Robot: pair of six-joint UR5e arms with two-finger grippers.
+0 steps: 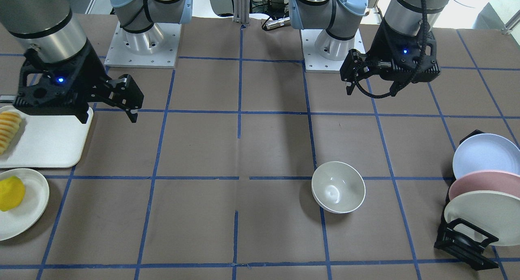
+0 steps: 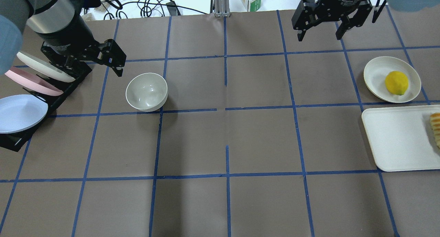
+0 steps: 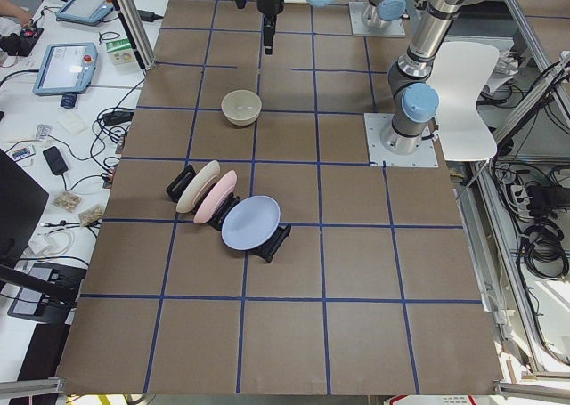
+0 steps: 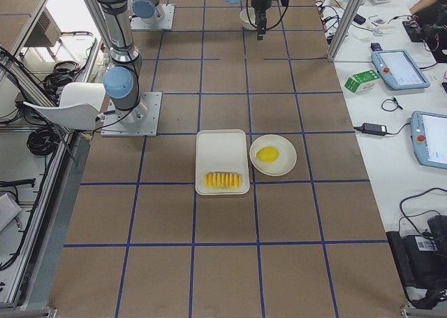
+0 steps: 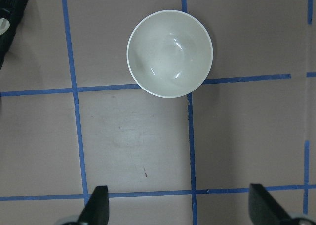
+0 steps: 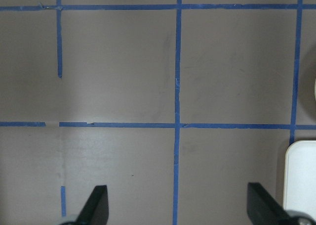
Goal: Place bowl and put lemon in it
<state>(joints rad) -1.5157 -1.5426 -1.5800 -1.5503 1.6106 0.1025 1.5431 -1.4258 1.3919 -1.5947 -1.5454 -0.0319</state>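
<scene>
- The bowl stands upright on the brown table cover, on the robot's left half. Its base is at a crossing of blue tape lines.
- Nothing lies inside the bowl; its glossy inner wall shows only light glints.
- The left gripper hangs above the table, on the robot's side of the bowl, and touches neither the bowl nor the plate rack.
- Its claw is spread wide. In the left wrist view the two fingers stand far apart with only table between them, and the bowl sits ahead of them.
- The lemon lies on a flat off-white round plate on the robot's right side, well apart from the bowl.
- Just beside that plate is a white rectangular tray. A row of pale yellow ridged slices sits at its outer end.
- The right gripper hovers over bare table near the middle, away from the lemon and its plate.
- Its claw is also wide and holds nothing. The right wrist view shows its fingers set far apart over the tape grid, with the tray's corner at the frame's right edge.
- The rack holds three plates on edge: a cream plate, a pink plate and a blue plate.
</scene>
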